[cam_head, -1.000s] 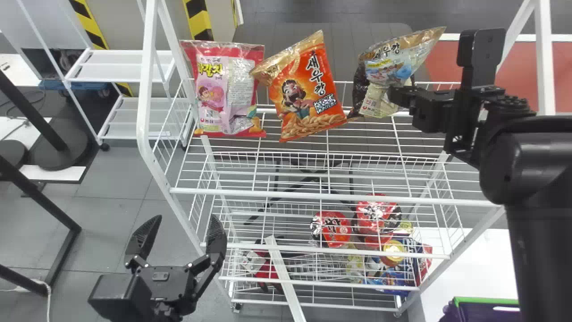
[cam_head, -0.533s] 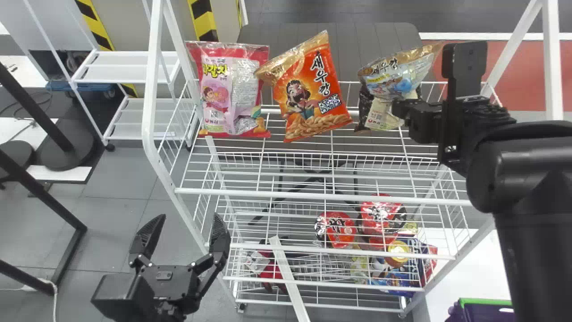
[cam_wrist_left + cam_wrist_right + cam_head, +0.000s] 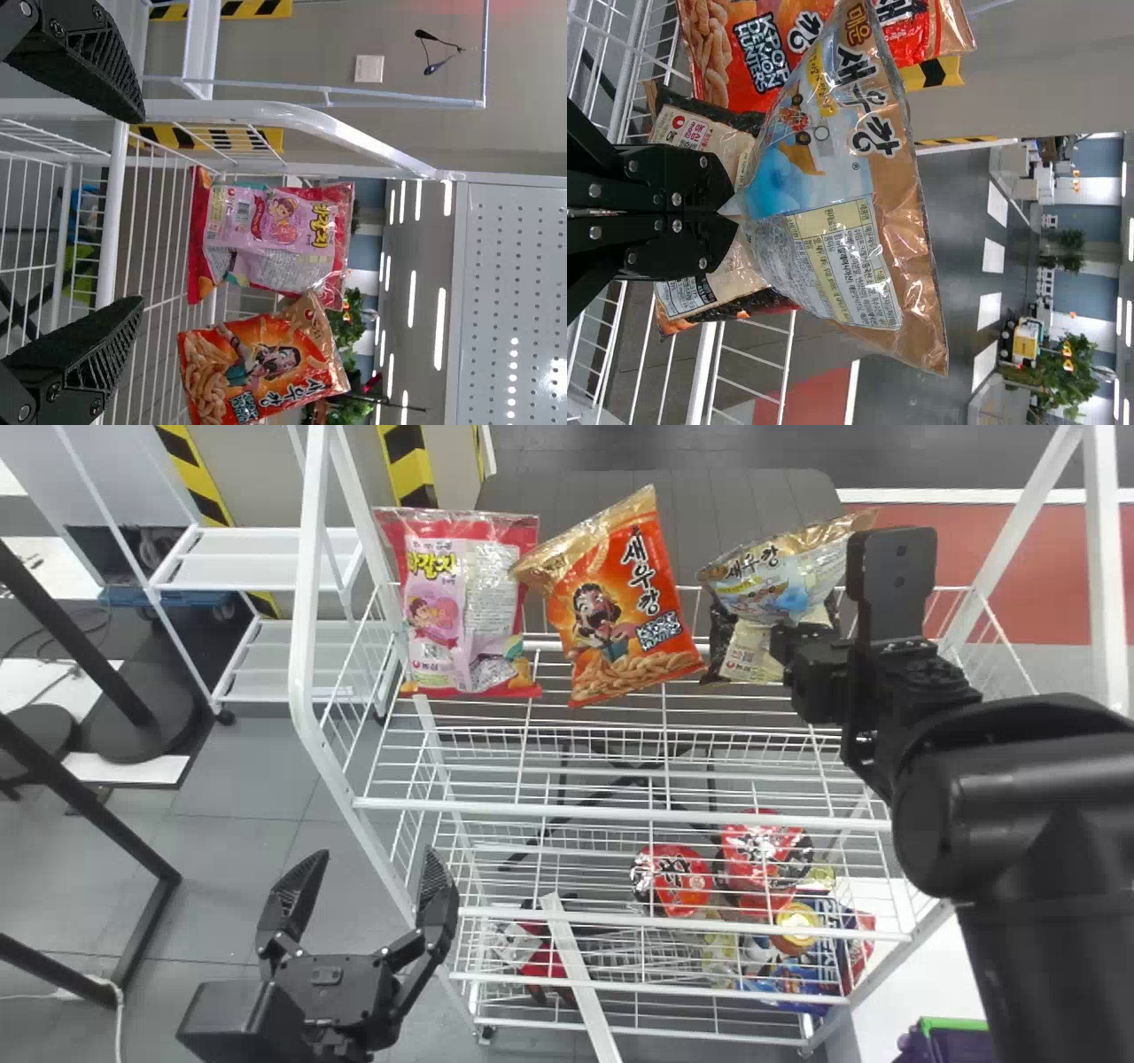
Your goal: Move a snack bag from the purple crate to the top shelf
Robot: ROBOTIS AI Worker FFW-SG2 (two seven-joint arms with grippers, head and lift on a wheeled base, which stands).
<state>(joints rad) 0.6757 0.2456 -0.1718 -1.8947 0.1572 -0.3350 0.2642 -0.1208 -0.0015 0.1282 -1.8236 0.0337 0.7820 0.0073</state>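
- Along the white rack [image 3: 307, 602], the right arm [image 3: 1019, 868] had shifted left since the earlier frames.
- The left gripper [image 3: 375, 853] hung spread, low and left of the right gripper [image 3: 780, 642].
- The right gripper pinched the blue-and-gold snack bag [image 3: 766, 598] over the top shelf [image 3: 620, 814].
- A pink bag [image 3: 465, 602] and an orange bag [image 3: 611, 602] stood left of it.

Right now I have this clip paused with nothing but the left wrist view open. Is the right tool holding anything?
Observer: Yes, the right tool is closed on a gold-brown bag with a blue patch.
Operator: Is another bag near it?
Observer: A dark bag with a pale panel, partly covered by the held one in the right wrist view. I can't tell whether they touch.
Operator: And the crate?
Observer: The purple crate peeks in at the head view's lower right corner.
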